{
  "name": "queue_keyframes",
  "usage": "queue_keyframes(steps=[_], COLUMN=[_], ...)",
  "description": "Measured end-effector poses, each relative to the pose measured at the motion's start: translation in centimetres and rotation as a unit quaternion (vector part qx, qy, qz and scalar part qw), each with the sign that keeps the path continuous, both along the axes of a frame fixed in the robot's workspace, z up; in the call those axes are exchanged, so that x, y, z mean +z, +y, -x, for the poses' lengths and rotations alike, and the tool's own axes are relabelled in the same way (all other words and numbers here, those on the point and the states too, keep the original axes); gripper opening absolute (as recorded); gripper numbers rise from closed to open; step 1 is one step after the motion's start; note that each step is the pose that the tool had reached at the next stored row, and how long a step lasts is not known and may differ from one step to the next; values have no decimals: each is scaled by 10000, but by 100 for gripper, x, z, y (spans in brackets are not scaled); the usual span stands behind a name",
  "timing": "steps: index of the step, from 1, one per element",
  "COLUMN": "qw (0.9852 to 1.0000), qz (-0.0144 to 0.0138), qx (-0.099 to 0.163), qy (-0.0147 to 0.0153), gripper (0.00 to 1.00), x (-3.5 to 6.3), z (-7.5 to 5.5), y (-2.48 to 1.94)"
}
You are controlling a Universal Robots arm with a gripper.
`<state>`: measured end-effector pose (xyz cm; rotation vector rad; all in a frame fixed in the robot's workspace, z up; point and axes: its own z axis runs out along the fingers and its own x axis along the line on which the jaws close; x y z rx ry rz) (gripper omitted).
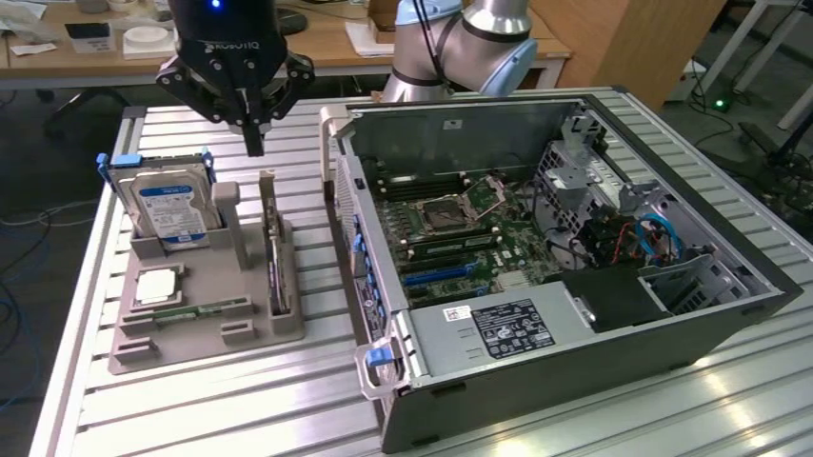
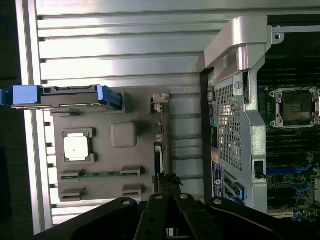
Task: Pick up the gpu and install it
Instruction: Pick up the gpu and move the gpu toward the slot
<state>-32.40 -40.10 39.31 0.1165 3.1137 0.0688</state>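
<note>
Ribbed metal counter (image 1: 190, 409) in a workshop, with desks behind it. On the exterior view's left a gray holder (image 1: 190, 328) carries a silver hard drive (image 1: 166, 205) with a blue label standing upright, a square processor chip (image 1: 155, 284) and a narrow green memory stick (image 1: 190, 311) lying flat. The gpu (image 1: 274, 262), a thin dark card, stands on edge in a slot of the holder, on the side nearest an open computer case (image 1: 572, 238) whose motherboard is exposed. A black gripper (image 1: 254, 143) hangs above the holder, roughly over the gpu and apart from it, fingers clenched together and grasping nothing.
</note>
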Motion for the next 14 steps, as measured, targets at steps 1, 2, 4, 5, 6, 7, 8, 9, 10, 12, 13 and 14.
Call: queue_keyframes(steps=[1, 2, 4, 5, 6, 7, 8, 9, 10, 12, 13, 14], qw=[10000, 10000, 10000, 10000, 10000, 10000, 10000, 10000, 10000, 10000, 10000, 10000], qz=[0, 0, 0, 0, 0, 0, 0, 0, 0, 0, 0, 0], qx=[0, 0, 0, 0, 0, 0, 0, 0, 0, 0, 0, 0], qy=[0, 0, 0, 0, 0, 0, 0, 0, 0, 0, 0, 0], gripper=[11, 11, 11, 11, 11, 11, 11, 17, 17, 29, 29, 35], x=[0, 0, 0, 0, 0, 0, 0, 0, 0, 0, 0, 0], z=[0, 0, 0, 0, 0, 0, 0, 0, 0, 0, 0, 0], y=[0, 0, 0, 0, 0, 0, 0, 0, 0, 0, 0, 0])
